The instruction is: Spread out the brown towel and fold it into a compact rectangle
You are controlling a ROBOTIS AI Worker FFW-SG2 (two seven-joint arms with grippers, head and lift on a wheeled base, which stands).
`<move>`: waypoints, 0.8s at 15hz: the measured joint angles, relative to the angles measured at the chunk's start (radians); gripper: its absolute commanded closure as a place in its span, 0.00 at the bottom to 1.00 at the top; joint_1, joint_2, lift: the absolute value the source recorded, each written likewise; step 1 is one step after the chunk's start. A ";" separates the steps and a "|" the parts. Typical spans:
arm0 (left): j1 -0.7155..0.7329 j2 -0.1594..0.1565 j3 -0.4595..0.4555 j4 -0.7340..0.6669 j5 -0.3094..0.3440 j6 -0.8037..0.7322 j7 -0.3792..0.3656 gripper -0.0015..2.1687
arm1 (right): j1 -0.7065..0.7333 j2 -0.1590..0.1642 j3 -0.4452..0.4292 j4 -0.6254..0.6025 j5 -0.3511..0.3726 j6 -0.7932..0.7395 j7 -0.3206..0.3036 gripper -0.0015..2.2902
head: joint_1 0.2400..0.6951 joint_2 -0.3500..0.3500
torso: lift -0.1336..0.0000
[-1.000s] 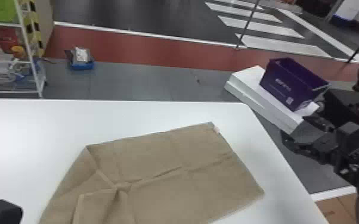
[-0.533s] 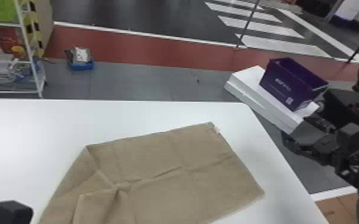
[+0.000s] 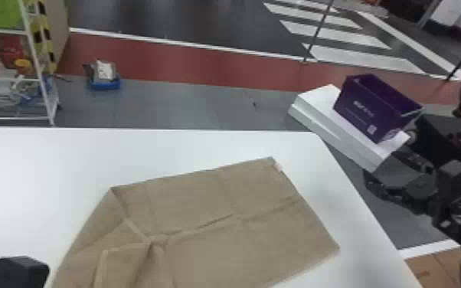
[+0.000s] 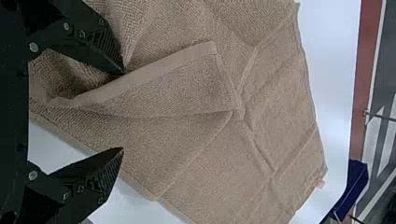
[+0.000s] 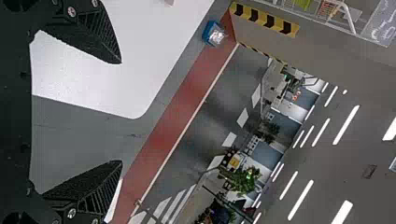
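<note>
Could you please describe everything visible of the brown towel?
The brown towel is terry-like cloth with flat hems and a small pale tag near one far corner. It lies on the white table, broad and creased, its left end folded over in loose, uneven flaps. The open left gripper is at that end; contact is unclear.

The table (image 3: pixel 30 164) is brightly lit, faint grey shading is cast beside the towel (image 3: pixel 203 203), and ceiling lights (image 5: pixel 346 124) are rendered glaring white.
</note>
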 measured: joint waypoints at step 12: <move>-0.010 -0.005 0.005 -0.016 0.013 -0.079 0.034 0.82 | 0.001 0.000 0.001 0.008 0.001 0.000 -0.003 0.06 | 1.00 0.00 | 0.07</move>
